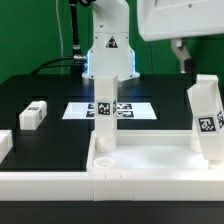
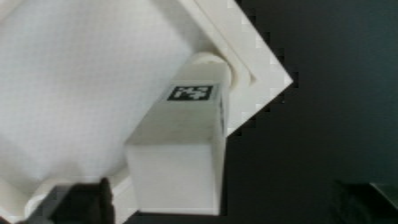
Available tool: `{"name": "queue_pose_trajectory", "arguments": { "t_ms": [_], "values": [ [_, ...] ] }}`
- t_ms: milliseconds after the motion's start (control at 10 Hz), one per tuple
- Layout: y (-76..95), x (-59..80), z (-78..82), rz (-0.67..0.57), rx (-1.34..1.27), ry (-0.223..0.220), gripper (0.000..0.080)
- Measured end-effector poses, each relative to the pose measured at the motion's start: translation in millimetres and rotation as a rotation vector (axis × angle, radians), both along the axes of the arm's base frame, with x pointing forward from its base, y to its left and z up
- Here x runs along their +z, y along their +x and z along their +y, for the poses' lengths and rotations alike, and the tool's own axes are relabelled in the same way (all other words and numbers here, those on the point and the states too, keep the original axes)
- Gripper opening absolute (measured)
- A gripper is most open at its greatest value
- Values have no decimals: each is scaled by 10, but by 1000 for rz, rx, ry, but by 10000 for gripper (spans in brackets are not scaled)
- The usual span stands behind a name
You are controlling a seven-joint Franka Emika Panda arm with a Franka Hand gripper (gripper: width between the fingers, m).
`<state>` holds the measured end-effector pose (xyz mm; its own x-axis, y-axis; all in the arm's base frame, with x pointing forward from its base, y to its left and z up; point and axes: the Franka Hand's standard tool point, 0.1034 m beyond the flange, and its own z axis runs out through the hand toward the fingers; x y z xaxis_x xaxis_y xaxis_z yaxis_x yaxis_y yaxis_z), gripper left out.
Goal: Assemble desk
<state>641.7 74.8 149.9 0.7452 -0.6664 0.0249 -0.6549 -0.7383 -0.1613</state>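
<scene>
The black table (image 1: pixel 55 92) fills most of my exterior feed, and the marker board (image 1: pixel 80 110) lies flat in front of the arm's base. Nearest that camera sits the desk top (image 1: pixel 150 165), rim up. An upright leg (image 1: pixel 103 118) stands at its far rim with its tag facing me. A loose leg (image 1: pixel 33 115) lies on the table toward the exterior view's left, well apart from the desk top. The one I am working on is the tilted leg (image 1: pixel 207 120), at the desk top's corner on the exterior view's right. It leans a little rather than standing plumb.

The gripper (image 1: pixel 184 58) hangs above that leg. On the wrist feed its jaws are spread wide, one of the fingers (image 2: pixel 80 200) on each side of the leg's shaft, with a dark gap on the far side. It clamps nothing.

My reading is that the leg is resting at its socket but not yet seated; I cannot see the joint itself. To do this step well, I would centre the jaws on the shaft before closing, so the pinch does not push the lean further. I would then grip low, bring the leg square to the desk top, and only then press or turn it home. If I retreat instead, it should be straight up, since a sideways brush could topple the leg.
</scene>
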Motion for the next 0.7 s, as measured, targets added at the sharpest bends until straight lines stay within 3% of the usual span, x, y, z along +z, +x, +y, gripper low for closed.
{"name": "queue_pose_trajectory", "arguments": {
  "t_ms": [200,500,700],
  "values": [
    [57,-59,-56,-4,-10,-8,646],
    [71,-233,156,7,-60,-13,649],
    [72,-240,157,8,-71,-13,649]
  ]
}}
